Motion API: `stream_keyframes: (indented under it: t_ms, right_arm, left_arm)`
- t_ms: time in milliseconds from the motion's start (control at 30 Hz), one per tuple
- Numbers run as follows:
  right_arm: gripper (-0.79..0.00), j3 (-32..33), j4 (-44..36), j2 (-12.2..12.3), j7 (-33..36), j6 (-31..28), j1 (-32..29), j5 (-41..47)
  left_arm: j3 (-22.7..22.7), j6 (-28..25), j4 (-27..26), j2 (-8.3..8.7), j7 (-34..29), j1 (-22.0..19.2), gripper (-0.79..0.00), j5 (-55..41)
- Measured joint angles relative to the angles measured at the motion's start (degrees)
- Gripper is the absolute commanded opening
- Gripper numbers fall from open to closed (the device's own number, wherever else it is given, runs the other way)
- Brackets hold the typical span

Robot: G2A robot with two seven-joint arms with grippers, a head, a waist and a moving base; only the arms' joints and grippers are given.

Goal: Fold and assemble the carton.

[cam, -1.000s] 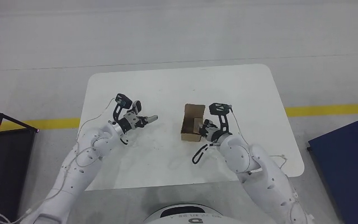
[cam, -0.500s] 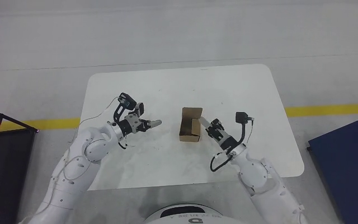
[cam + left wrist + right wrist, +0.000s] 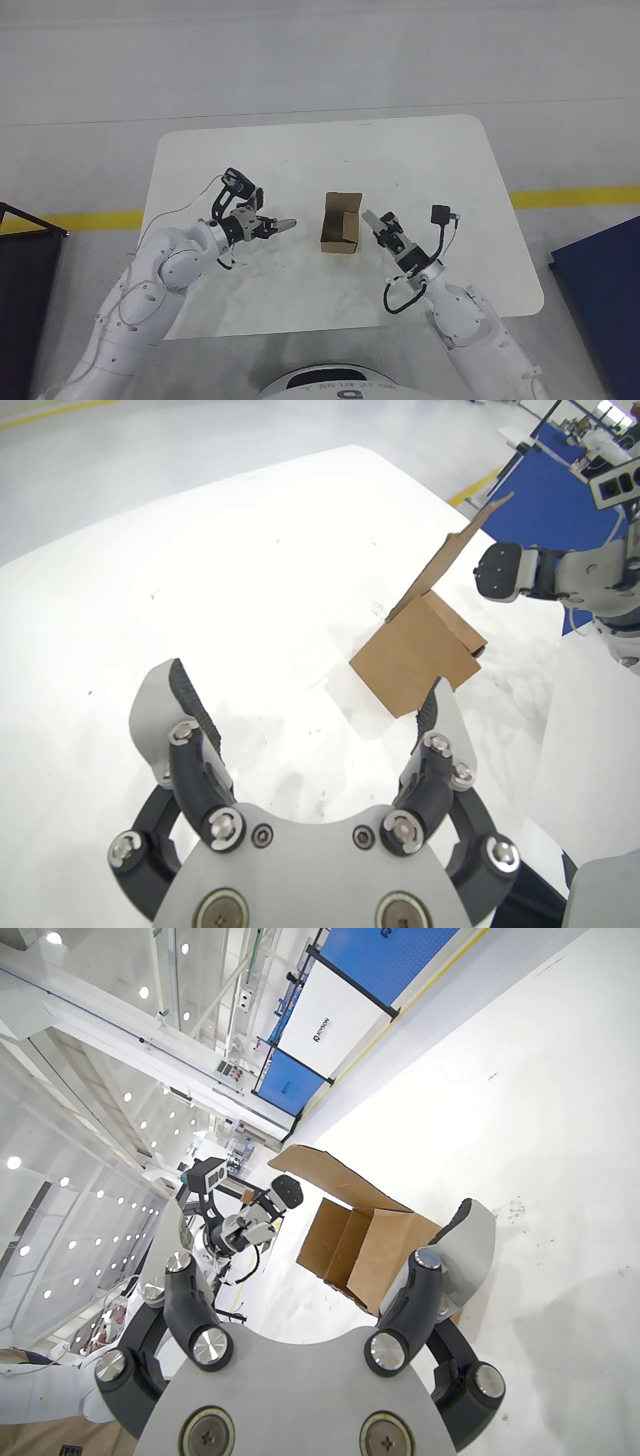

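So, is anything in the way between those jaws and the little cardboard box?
Nothing visible. The carton stands on the table; only bare tabletop lies between it and the open left jaws, and the open right jaws sit close beside its other side.

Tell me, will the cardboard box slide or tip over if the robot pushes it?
Probably slide: the box looks empty and thin-walled, so likely light, and it sits flat on the smooth table. Its raised flaps are single sheets, so they would likely bend if pushed.
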Motion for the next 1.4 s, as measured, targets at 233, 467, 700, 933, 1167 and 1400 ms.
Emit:
stream_keyframes:
  t_ms: [233, 467, 700, 933, 1167, 1400]
  right_arm:
    - [-0.191, -3.4, 4.7, -0.1, 8.2, -4.4, 4.6, -0.1]
    - [-0.197, -5.8, 6.8, -0.6, 7.9, -5.1, 7.0, 0.2]
    - [-0.215, -2.0, 4.9, -0.2, 1.0, -7.6, 4.2, -1.3]
    - [-0.219, -0.4, 5.9, -0.1, -0.4, -0.1, 2.6, -5.6]
    - [-0.222, -3.4, 6.8, -0.5, 1.2, 1.3, 4.2, -7.4]
    - [-0.222, -4.4, 6.4, -0.6, 1.6, 0.7, 4.4, -7.8]
  left_arm:
    - [2.5, 2.6, -2.4, -0.41, -5.6, -2.4, 0.000, 0.5]
    - [7.0, 2.8, 0.1, -1.46, -9.5, -7.7, 0.000, -0.6]
    - [9.2, 3.2, 3.0, -2.17, -10.4, -10.7, 0.000, -1.2]
    - [12.9, 2.5, 5.3, -3.14, -12.4, -14.0, 0.000, -0.9]
    - [16.4, 2.8, 7.5, -4.36, -12.9, -17.5, 0.000, -1.3]
    - [18.4, 2.7, 9.1, -5.09, -13.9, -19.2, -0.025, -1.2]
